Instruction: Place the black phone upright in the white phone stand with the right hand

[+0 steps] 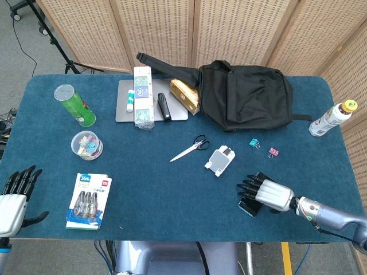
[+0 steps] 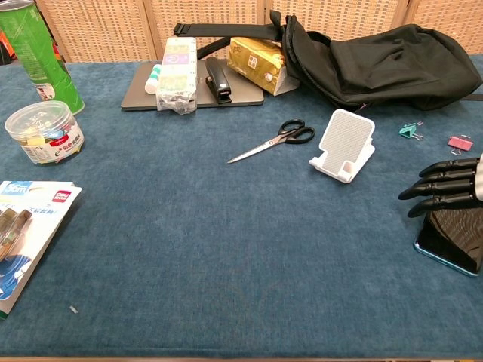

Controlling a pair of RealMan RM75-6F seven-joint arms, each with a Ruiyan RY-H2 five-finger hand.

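Two hands show, and only the right hand [image 1: 268, 193] is near the phone [image 2: 451, 238]. It hovers over the phone with fingers [image 2: 438, 183] straight and slightly spread, holding nothing; contact cannot be told. The phone lies flat under them at the table's 5 o'clock, long axis running roughly 1 to 7. The stand [image 1: 219, 160] sits near, at about 11 o'clock from the phone, with bare cloth between. Scissors [image 1: 190, 149] and two clips [image 1: 254, 142] lie beyond. The left hand [image 1: 12, 195] hangs open, well apart.
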